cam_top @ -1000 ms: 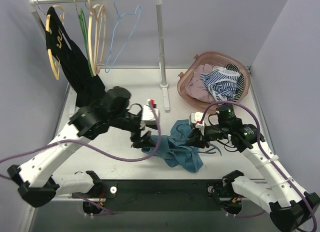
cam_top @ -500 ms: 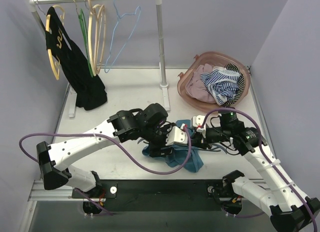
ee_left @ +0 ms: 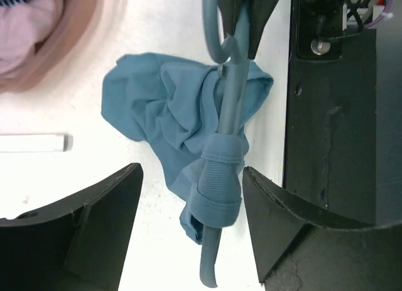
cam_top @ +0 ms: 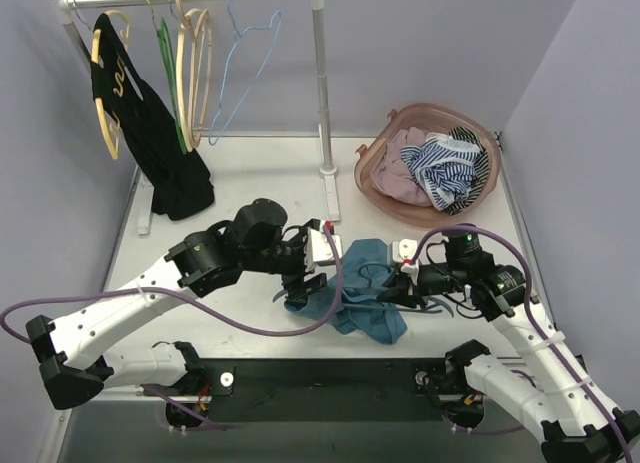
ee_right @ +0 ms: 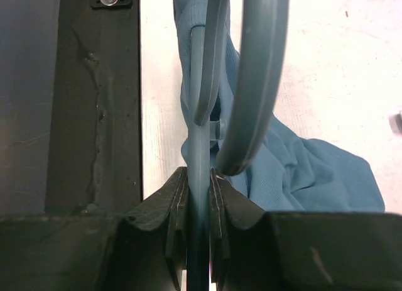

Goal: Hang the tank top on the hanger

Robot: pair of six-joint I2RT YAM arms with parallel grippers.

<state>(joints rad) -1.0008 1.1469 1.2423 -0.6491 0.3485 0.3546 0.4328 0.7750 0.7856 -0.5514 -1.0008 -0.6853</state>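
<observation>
The teal-blue tank top (cam_top: pixel 358 301) lies crumpled on the table near the front edge, between the two grippers. My right gripper (cam_top: pixel 396 289) is shut on the thin dark teal hanger (ee_right: pixel 198 146), clamping its bar (ee_right: pixel 199 173); the curved hook (ee_right: pixel 257 83) rises beside it. In the left wrist view the hanger's arm (ee_left: pixel 230 109) runs through the tank top (ee_left: pixel 163 109), with a ribbed strap (ee_left: pixel 218 187) wrapped round its end. My left gripper (cam_top: pixel 304 280) is open, its jaws (ee_left: pixel 192 167) standing either side of that strap without touching it.
A pink basket (cam_top: pixel 372 163) with a striped cloth (cam_top: pixel 450 168) and other clothes stands at the back right. A clothes rack (cam_top: pixel 322 83) at the back holds a black garment (cam_top: pixel 150 133) and several hangers. A black strip (ee_left: pixel 333 146) edges the table's front.
My left arm swung right over the tank top, then came back left; its open jaws are now round the hanger's strap-wrapped end. My right gripper shifted slightly right, still holding the hanger.
</observation>
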